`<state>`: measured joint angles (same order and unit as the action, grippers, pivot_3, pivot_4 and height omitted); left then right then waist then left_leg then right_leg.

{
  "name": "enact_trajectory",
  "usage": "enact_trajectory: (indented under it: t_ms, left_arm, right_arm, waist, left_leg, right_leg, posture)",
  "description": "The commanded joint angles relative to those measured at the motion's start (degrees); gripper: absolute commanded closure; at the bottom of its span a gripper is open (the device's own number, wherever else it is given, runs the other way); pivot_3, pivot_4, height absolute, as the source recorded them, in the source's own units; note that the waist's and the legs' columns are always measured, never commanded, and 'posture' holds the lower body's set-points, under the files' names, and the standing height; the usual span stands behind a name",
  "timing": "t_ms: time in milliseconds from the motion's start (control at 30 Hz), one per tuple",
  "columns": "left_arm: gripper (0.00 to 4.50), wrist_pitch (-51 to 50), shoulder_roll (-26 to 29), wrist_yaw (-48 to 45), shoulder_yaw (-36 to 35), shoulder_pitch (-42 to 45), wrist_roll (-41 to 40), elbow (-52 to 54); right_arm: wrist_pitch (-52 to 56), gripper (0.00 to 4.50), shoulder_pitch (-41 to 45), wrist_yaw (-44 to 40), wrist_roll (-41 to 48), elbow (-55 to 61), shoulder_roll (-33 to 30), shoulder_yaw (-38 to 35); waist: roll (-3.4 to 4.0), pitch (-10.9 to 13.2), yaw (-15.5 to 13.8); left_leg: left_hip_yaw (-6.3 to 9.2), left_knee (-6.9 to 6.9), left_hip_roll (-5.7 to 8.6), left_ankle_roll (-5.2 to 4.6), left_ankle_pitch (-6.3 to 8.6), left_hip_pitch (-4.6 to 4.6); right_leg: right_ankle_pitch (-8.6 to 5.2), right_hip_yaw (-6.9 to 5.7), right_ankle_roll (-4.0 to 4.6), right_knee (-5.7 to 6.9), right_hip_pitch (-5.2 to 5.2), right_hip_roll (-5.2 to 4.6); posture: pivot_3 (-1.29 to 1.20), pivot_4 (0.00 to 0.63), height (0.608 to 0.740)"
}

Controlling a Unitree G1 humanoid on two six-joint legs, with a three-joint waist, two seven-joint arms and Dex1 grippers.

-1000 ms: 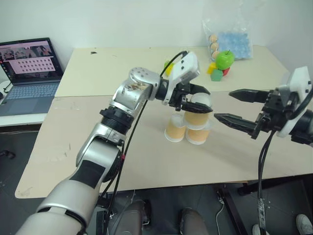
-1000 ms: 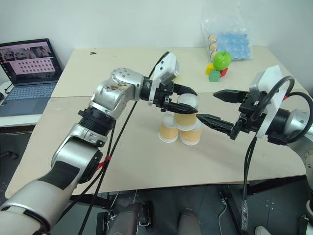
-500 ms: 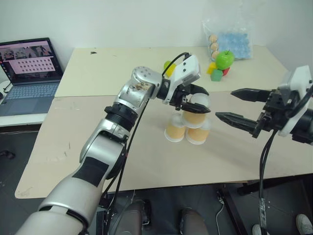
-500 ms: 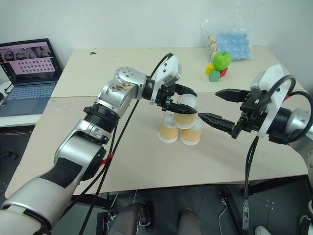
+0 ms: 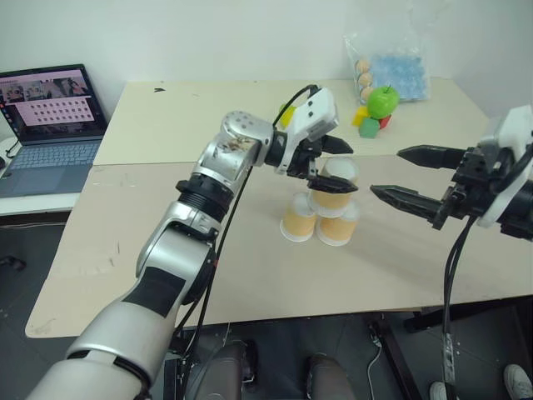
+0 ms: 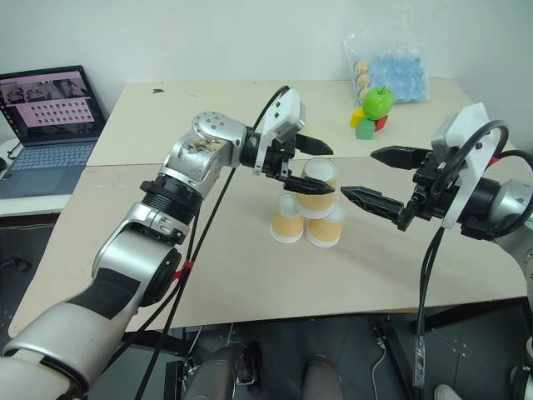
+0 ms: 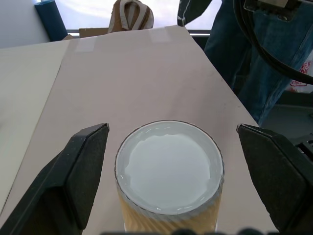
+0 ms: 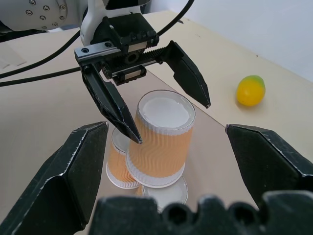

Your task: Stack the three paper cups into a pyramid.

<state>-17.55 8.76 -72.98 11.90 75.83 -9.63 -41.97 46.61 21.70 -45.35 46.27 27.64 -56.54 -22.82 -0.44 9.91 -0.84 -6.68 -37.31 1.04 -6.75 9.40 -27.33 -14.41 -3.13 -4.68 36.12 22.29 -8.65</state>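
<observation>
While the left gripper (image 5: pixel 333 167) stands wide apart around the top cup (image 5: pixel 335 190), the pyramid is already formed, but it looks not yet safe. The cup sits upside down on the two lower cups (image 5: pixel 318 223), near the middle of the table (image 5: pixel 250 275), and in the left wrist view both black fingers (image 8: pixel 110 105) are clear of its sides, with a gap at each side. It holds nothing.

As I judge it, the main danger is the way out. If this gripper pulls back or turns sideways before it rises, one finger can catch the light cup and push it off, and the lower two can slide too, because paper cups weigh almost nothing. The top cup also seems to sit a little off centre over its two supports, so a small knock may be enough.

The right gripper (image 6: pixel 375 179) is also wide and holds nothing. It hangs just beside the stack, pointing at it. If it moves forward, its lower finger can hit the cups.

Counted: three paper cups, two below and one on top; two grippers, both empty; one mango (image 8: pixel 250 90) on the table beyond the stack; one laptop (image 5: pixel 52 125) on the robot's left; one green apple (image 5: pixel 383 101) beside some small coloured blocks; one plastic bag (image 5: pixel 391 62) behind it.
</observation>
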Motion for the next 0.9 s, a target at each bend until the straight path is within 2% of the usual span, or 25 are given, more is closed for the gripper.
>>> enact_trajectory:
  t_ms: [33, 267, 367, 500, 633, 700, 900]
  left_arm:
    - [0.03, -2.95, -0.02, 0.28, -3.22, 3.56, -3.23, 4.45]
    - [0.03, -9.30, 1.49, 1.80, -6.94, 4.74, -6.88, 8.92]
    - [0.03, -11.41, 5.08, 2.82, -8.05, 2.72, -7.23, 12.08]
    - [0.03, -17.30, 14.30, 3.83, -12.08, -4.86, -9.80, 21.24]
    - [0.03, -21.25, 22.21, 5.22, -14.42, -17.68, -11.93, 34.79]
    - [0.03, -22.44, 23.88, 7.67, -15.91, -23.10, -12.66, 39.03]
    - [0.03, -23.95, 24.26, 16.00, -18.13, -38.64, -13.29, 50.02]
  right_arm:
    - [-1.90, 0.00, 1.25, -0.67, -0.28, -0.12, -0.85, -0.75]
    - [-2.81, 0.00, 0.77, -2.37, -0.85, -1.27, -0.79, -0.70]
    - [-3.35, 0.00, -0.32, -3.16, -2.30, -2.33, -1.50, -1.02]
    - [-3.40, 0.00, -6.30, -5.22, -4.31, -5.26, -2.99, -6.10]
    - [-4.95, 0.00, -12.50, -5.97, -6.79, -9.39, -2.10, -9.09]
    - [-6.22, 0.00, -15.34, -6.04, -8.10, -10.38, -0.93, -9.76]
    - [-9.42, 0.00, -22.47, -5.04, -10.83, -11.21, 3.10, -11.60]
  waist:
    - [0.00, 0.00, 0.00]
    - [0.01, 0.00, 0.14]
    - [0.01, 0.00, 0.19]
    - [0.06, -0.04, 0.73]
    - [0.07, -0.04, 0.75]
    - [0.07, -0.04, 0.36]
    - [0.08, -0.04, -0.10]
  left_leg:
    - [0.00, 0.00, 0.00, 0.00, 0.00, 0.00]
    - [0.00, -0.03, 0.00, 0.06, -0.03, 0.00]
    - [0.00, -0.04, 0.00, 0.23, -0.15, 0.00]
    - [-0.03, -0.01, -0.02, 0.21, -0.24, 0.04]
    - [-0.04, 0.03, -0.03, 0.15, -0.42, 0.06]
    - [-0.01, 0.00, -0.02, 0.54, -0.20, 0.08]
    - [0.06, -0.03, 0.08, 0.60, -0.18, 0.19]
  right_leg:
    - [0.00, 0.00, 0.00, 0.00, 0.00, 0.00]
    - [0.01, 0.00, -0.01, 0.01, -0.01, 0.00]
    - [0.01, 0.01, -0.02, 0.04, -0.02, 0.01]
    - [0.00, 0.09, -0.02, 0.05, -0.04, 0.05]
    - [0.01, 0.12, -0.02, 0.09, -0.03, 0.09]
    - [0.02, 0.11, -0.03, 0.05, -0.01, 0.08]
    - [0.13, 0.12, -0.17, -0.03, -0.02, 0.00]
  posture:
    - [0.00, 0.150, 0.740]
    - [0.00, 0.150, 0.740]
    - [0.00, 0.150, 0.740]
    - [0.00, 0.150, 0.740]
    - [0.00, 0.150, 0.740]
    - [0.00, 0.150, 0.740]
    - [0.00, 0.150, 0.740]
